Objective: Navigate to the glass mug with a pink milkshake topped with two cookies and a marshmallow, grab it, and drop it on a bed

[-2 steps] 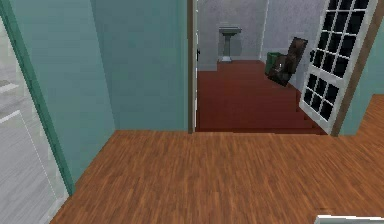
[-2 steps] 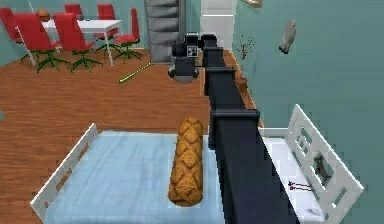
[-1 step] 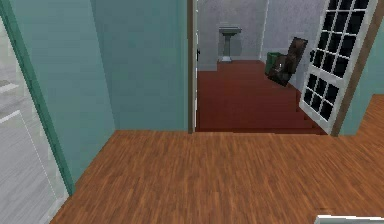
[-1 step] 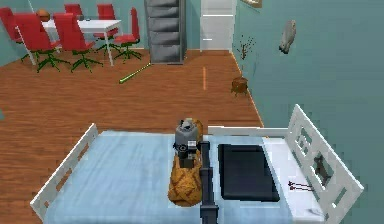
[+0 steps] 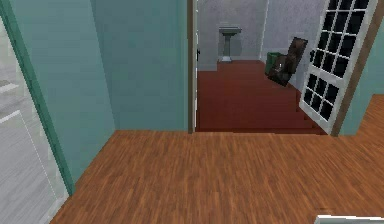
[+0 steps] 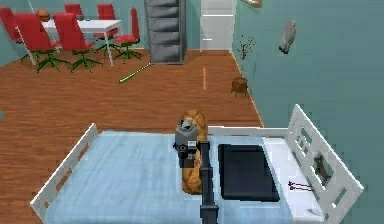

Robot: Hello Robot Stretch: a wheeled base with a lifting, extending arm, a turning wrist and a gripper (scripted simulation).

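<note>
Forward view: a wooden floor (image 5: 200,175) runs up to one open doorway between teal walls (image 5: 140,60). Past the doorway lies a room with a dark red floor (image 5: 245,95). At its back stands one white pedestal sink (image 5: 230,40). One dark object (image 5: 290,60) leans by the wall at the view's right. One white glazed door (image 5: 335,60) stands at the right, and one streaked grey-white surface (image 5: 15,150) fills the left edge.

Arm side view: one bed (image 6: 120,175) with a white frame and a pale blue sheet lies across the lower half, with one dark pillow (image 6: 245,172) on it. The arm (image 6: 207,195) rises from the bottom edge over the bed. The gripper (image 6: 184,142) is at its far end, above the sheet. An orange-brown shape (image 6: 198,122) sits right at the gripper; it is too blurred to call the mug. With the bed behind it, I cannot tell whether the gripper holds anything, nor how its fingers stand.

Farther out on the wooden floor are one white table (image 6: 95,27) and five or six red chairs (image 6: 38,38), which overlap too much for a sure count. There are also one grey shelf unit (image 6: 165,30), one white door (image 6: 215,25), one yellow-green stick (image 6: 135,72) on the floor and one small brown thing (image 6: 238,85) by the wall
</note>
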